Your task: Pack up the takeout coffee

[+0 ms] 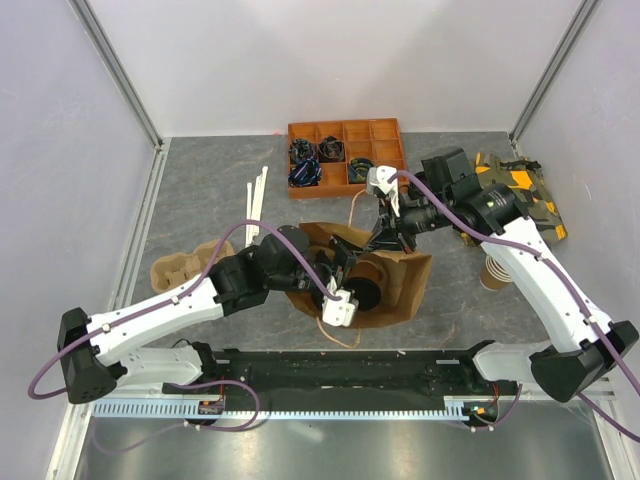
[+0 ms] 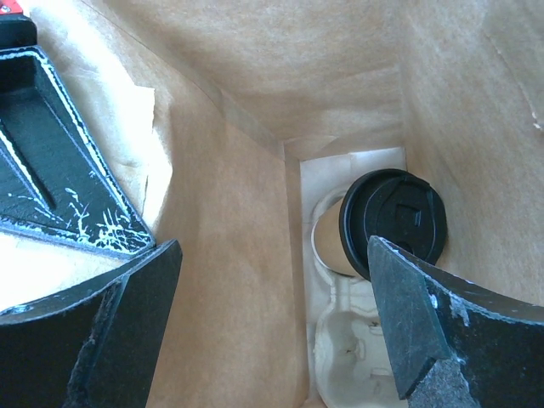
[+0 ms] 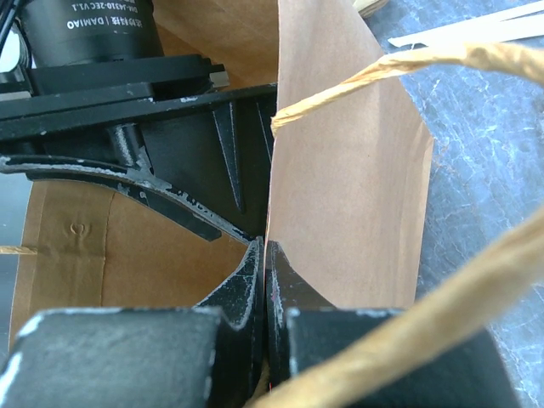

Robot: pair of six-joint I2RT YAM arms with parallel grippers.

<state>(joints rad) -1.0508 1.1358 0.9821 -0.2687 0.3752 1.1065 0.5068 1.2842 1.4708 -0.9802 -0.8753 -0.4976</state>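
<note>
The takeout coffee [image 2: 393,223], a tan cup with a black lid, sits in a white pulp carrier [image 2: 357,357] at the bottom of the brown paper bag [image 1: 408,288]. My left gripper [image 2: 272,327] is inside the bag, above the cup. Its jaws are open and empty, and its right finger [image 2: 442,331] stands just in front of the lid. My right gripper [image 3: 266,255] is shut on the bag's upper paper wall [image 3: 340,187], beside a twine handle [image 3: 408,64]. In the top view it [image 1: 385,232] holds the bag's far edge.
An orange compartment tray [image 1: 345,130] with dark items stands at the back. A stack of tan cups [image 1: 493,270] and a camouflage pouch [image 1: 525,190] are on the right. A brown pulp carrier [image 1: 185,265] and white strips [image 1: 255,200] lie on the left.
</note>
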